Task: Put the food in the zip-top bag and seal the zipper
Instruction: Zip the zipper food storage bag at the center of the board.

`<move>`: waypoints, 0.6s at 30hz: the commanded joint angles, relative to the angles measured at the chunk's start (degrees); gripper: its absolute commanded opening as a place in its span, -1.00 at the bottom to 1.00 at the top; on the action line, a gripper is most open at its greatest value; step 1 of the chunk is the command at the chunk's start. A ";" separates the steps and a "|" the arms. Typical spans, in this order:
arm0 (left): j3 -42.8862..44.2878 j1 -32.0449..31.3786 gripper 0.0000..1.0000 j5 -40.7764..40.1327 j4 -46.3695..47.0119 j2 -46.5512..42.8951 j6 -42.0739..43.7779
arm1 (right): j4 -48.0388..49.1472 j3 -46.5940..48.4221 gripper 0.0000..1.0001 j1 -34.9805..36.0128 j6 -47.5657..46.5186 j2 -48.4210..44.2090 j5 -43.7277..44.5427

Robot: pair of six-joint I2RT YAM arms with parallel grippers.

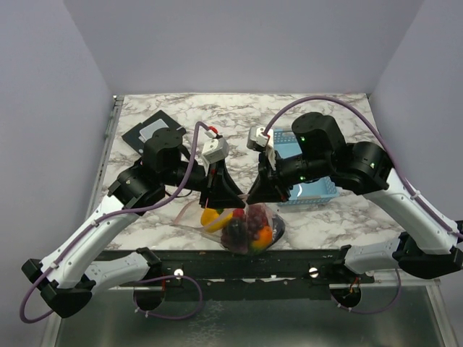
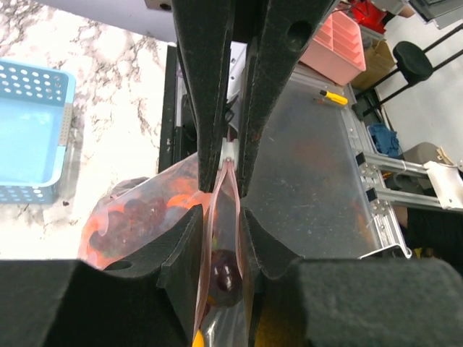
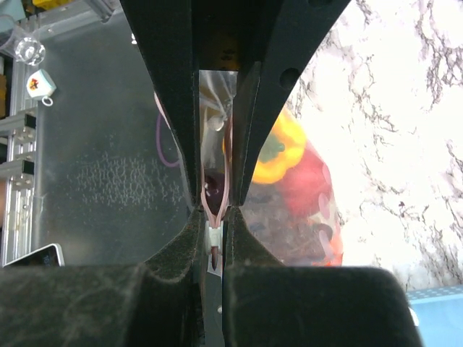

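Observation:
The clear zip-top bag [image 1: 249, 228] hangs at the table's front edge with the food inside: a yellow piece [image 1: 215, 217], dark grapes [image 1: 235, 233] and an orange piece [image 1: 264, 236]. Both grippers meet at its mouth. My right gripper [image 3: 215, 217] is shut on the white slider [image 3: 215, 238] at the end of the pinkish zipper [image 3: 217, 206]. My left gripper [image 2: 222, 231] straddles the zipper [image 2: 217, 217]; its pads stand a narrow gap apart, each beside one strip. The two strips are still apart, and a dark grape [image 2: 223, 271] shows between them. A yellow pepper [image 3: 278, 155] and a red tomato [image 3: 307, 181] show through the plastic.
A light-blue slotted basket [image 1: 307, 189] stands right of the bag, behind the right arm. A black flat object [image 1: 148, 134] lies at the back left. The black rail [image 1: 239, 260] runs along the table's front edge, with a grey metal surface [image 2: 311, 195] below it.

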 commanded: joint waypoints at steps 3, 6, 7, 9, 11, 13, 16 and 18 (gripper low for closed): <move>3.66 -0.28 -0.45 -3.87 -10.13 0.85 5.78 | 1.76 3.93 -0.99 -0.04 2.57 -1.53 3.54; 4.83 -0.25 -0.37 -5.27 -11.92 1.14 6.47 | 1.74 4.23 -0.99 -0.05 4.23 -1.53 4.39; 5.12 -0.28 -0.34 -5.70 -12.33 1.24 6.62 | 1.74 4.36 -0.99 -0.04 4.81 -1.57 4.71; 5.65 -0.24 -0.25 -6.74 -12.80 1.34 6.74 | 1.80 4.55 -0.99 -0.07 5.91 -1.45 5.48; 6.05 -0.29 -0.14 -7.97 -13.03 1.48 6.66 | 1.63 4.78 -0.99 -0.08 6.97 -1.19 6.33; 6.46 -0.26 -0.03 -8.95 -13.07 1.65 6.46 | 1.78 4.66 -0.99 -0.04 8.01 -1.02 7.07; 7.28 -0.32 0.06 -10.08 -13.13 2.16 6.12 | 2.41 4.14 -0.99 -0.04 9.44 -0.77 7.96; 7.85 -0.38 0.11 -10.43 -13.14 2.40 5.96 | 2.97 3.70 -0.99 -0.04 10.25 -0.57 8.34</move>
